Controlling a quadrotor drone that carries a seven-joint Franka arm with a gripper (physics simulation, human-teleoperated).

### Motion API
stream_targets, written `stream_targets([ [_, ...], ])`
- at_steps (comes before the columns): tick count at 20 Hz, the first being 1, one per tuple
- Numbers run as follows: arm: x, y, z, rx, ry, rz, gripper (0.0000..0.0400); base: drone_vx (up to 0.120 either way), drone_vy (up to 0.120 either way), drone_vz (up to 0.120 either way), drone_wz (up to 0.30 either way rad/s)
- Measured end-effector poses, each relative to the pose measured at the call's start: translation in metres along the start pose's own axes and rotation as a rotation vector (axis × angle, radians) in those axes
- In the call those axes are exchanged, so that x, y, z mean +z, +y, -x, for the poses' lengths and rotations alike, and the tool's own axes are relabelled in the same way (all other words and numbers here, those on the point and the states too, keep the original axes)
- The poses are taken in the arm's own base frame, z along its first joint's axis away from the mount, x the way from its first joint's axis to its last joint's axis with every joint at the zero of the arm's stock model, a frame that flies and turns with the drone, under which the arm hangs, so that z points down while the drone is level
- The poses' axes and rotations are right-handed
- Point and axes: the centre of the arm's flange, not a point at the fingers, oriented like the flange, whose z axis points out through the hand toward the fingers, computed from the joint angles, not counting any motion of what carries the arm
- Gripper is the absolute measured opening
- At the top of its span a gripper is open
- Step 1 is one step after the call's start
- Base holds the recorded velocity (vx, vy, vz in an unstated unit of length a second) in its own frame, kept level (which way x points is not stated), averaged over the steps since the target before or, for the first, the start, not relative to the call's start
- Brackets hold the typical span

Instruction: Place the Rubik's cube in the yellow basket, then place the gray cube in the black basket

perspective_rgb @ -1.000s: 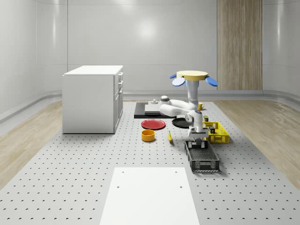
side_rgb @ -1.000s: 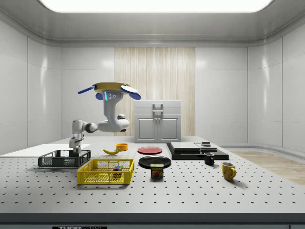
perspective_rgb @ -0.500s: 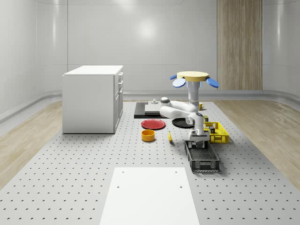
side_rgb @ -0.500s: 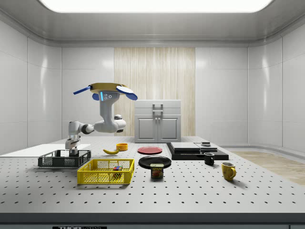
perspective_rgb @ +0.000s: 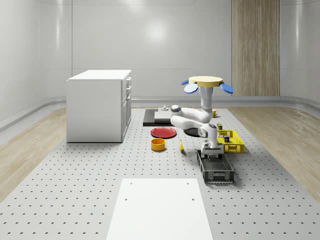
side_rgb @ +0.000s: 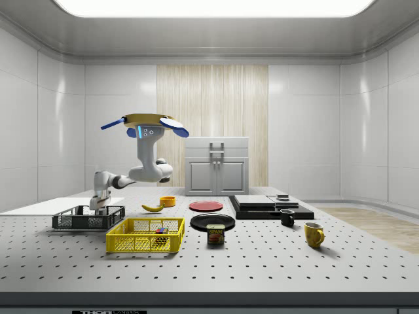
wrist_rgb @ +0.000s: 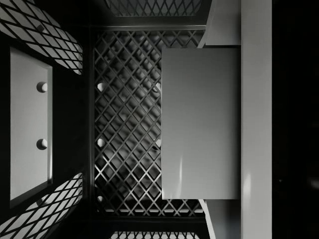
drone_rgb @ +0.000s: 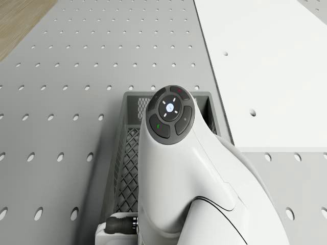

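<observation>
We take the black basket (perspective_rgb: 217, 175) as our marker. Our claw (side_rgb: 97, 209) is down inside it, near the end that is closest to the yellow basket (side_rgb: 144, 243). Our drone (perspective_rgb: 205, 80) hovers above the table (perspective_rgb: 100, 170), off past that same end of the black basket, and its arm bends down into it.

In the wrist view the gray cube (wrist_rgb: 199, 124) is inside the black basket too, over its net floor. Our claw is spread wide. One finger (wrist_rgb: 30, 124) is right beside the cube. The other finger (wrist_rgb: 256, 119) is right against the cube's opposite side. So the cube is in the middle of the claw. It sits between the two fingers, next to both. We cannot tell if the cube rests flat on the floor of the black basket.

The Rubik's cube (side_rgb: 160, 230) lies in the yellow basket, beside the black basket. We think that part is done.

We think the claw should next go straight up out of the black basket. If it slides sideways, a finger could push the cube.
</observation>
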Motion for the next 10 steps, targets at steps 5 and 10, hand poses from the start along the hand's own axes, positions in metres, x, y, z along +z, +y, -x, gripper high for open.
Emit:
stream_targets([
  [5,0.0079,0.0000,0.0000,0.000,0.000,0.000,0.0301,0.000,0.000,0.000,0.000],
  [10,0.0015,0.0000,0.0000,0.000,0.000,0.000,0.0372,0.000,0.000,0.000,0.000],
])
